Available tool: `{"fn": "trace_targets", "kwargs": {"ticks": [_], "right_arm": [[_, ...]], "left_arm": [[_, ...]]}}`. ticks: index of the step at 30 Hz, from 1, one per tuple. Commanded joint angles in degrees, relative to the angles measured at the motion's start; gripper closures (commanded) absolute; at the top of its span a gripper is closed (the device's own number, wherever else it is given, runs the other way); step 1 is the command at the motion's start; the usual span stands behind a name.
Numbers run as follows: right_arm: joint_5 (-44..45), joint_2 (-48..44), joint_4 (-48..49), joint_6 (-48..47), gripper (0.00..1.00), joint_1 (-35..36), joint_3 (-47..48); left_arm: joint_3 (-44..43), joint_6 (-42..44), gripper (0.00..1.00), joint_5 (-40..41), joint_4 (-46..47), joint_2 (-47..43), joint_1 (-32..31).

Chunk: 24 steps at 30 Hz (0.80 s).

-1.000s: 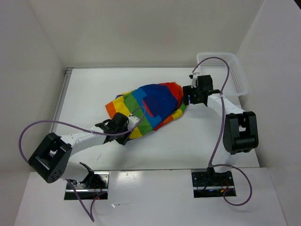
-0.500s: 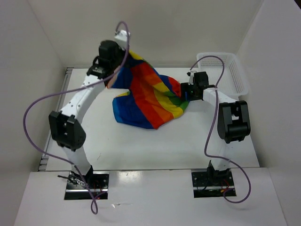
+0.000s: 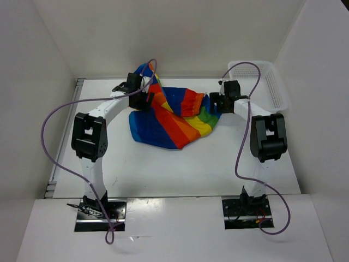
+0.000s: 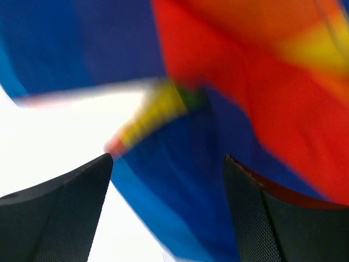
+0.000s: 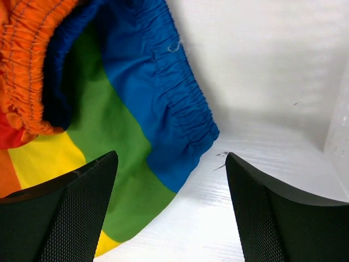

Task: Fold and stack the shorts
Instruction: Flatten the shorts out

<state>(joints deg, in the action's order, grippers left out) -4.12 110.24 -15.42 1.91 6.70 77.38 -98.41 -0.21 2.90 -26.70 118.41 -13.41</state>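
The rainbow-striped shorts lie loosely spread on the white table, one part still bunched up at the back left. My left gripper hangs over that back left part. In the left wrist view the blurred blue and red cloth fills the frame behind my left gripper, which is open and pinches nothing. My right gripper is at the right edge of the shorts. It stands open over the blue and green elastic waistband corner.
A white lattice basket stands at the back right corner, close behind the right arm. White walls close in the table at the back and on both sides. Purple cables loop off both arms.
The left arm swung from the near left to the back, lifting the shorts and turning them over, then came down and opened. The cloth now lies lower. The right gripper stayed at the shorts' right edge.
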Motion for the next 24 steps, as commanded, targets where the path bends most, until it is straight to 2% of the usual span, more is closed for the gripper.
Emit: {"fn": "trace_targets", "kwargs": {"ticks": [1,2,6,9,10,12,15,16,18,19,20,21,22,24], "right_arm": [[2.89,-0.37,1.62,1.78,0.15,-0.28,0.40],[2.89,0.32,1.62,1.78,0.15,-0.28,0.40],[1.49,3.31,1.62,1.78,0.15,-0.28,0.40],[1.48,4.89,2.23,1.78,0.15,-0.28,0.40],[1.48,4.90,2.24,1.78,0.24,-0.28,0.40],[2.01,6.13,2.24,1.26,0.29,0.24,0.93],[2.01,6.13,2.24,0.72,0.47,1.38,1.54],[2.01,6.13,2.24,0.72,0.57,1.39,1.54],[0.87,6.13,2.24,0.72,0.66,2.18,0.93],[-0.09,5.44,2.24,0.03,0.75,2.79,0.32],[-0.71,4.56,2.24,0.02,0.80,2.79,0.31],[-1.32,3.94,2.24,-0.59,0.84,3.32,0.31],[-1.33,2.98,1.63,-0.59,0.92,3.32,0.31],[-3.43,-0.80,-0.04,-1.82,0.97,3.94,0.31]], "left_arm": [[6.89,0.21,0.12,-1.75,-2.20,-12.40,-0.74],[12.75,0.21,0.12,-1.75,-2.74,-14.68,-1.26],[25.68,0.21,0.12,-2.37,-2.23,-17.77,-2.67],[30.37,0.21,0.12,2.01,3.20,-17.25,-3.38],[30.91,0.21,0.12,3.42,4.01,-15.94,-3.38],[30.30,0.21,0.11,3.43,5.25,-13.83,-3.38],[27.31,0.21,0.11,-0.07,5.25,-11.20,-3.38],[26.79,0.21,0.11,-1.21,5.25,-10.57,-3.38],[26.16,0.21,0.11,-2.18,5.78,-9.34,-3.38],[26.16,0.21,0.14,-2.89,5.78,-8.73,-3.38],[26.16,0.21,0.20,-4.72,5.78,-8.72,-3.38],[26.16,0.21,0.38,-6.05,5.26,-8.72,-3.38],[26.16,0.21,0.49,-7.54,3.69,-8.72,-3.38],[25.38,0.21,0.77,-9.93,2.27,-11.00,-2.86]]}}
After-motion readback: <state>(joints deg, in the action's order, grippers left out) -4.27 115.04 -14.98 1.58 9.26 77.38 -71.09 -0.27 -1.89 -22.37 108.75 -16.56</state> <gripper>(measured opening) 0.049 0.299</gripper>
